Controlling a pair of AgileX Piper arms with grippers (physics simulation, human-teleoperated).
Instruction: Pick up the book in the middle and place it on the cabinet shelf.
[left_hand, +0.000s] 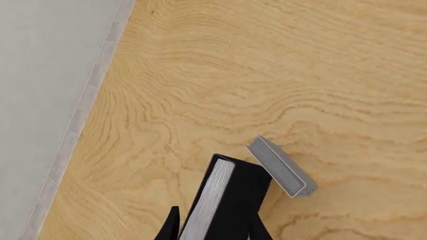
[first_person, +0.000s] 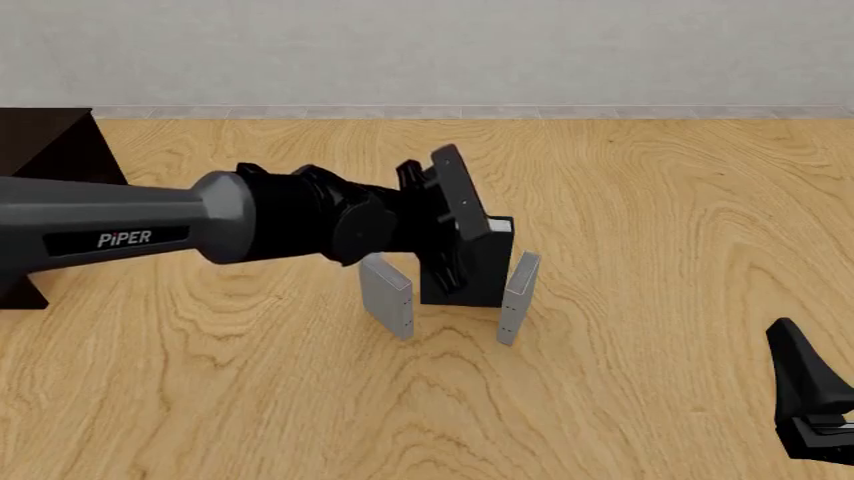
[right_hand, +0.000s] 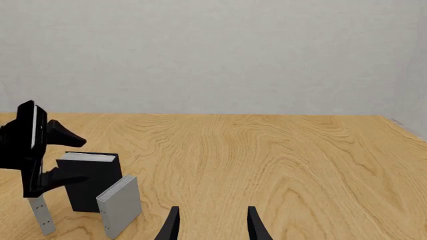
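Observation:
The thick black book (first_person: 487, 268) stands upright on the table between two thin grey books (first_person: 387, 295) (first_person: 518, 298). My left gripper (first_person: 454, 262) is open and straddles the black book, one finger on each cover. In the left wrist view the book (left_hand: 230, 195) fills the gap between the fingers (left_hand: 170, 227), and the book's foot rests on the wood. The dark cabinet shelf (first_person: 47, 150) shows at the far left edge. My right gripper (first_person: 807, 385) hangs open and empty near the front right, far from the books.
One grey book (left_hand: 280, 165) stands close beside the black one, near my left gripper's finger. The pale wall (first_person: 427, 50) runs along the table's far edge. From the right wrist view the book (right_hand: 90, 182) and the left gripper sit off to one side.

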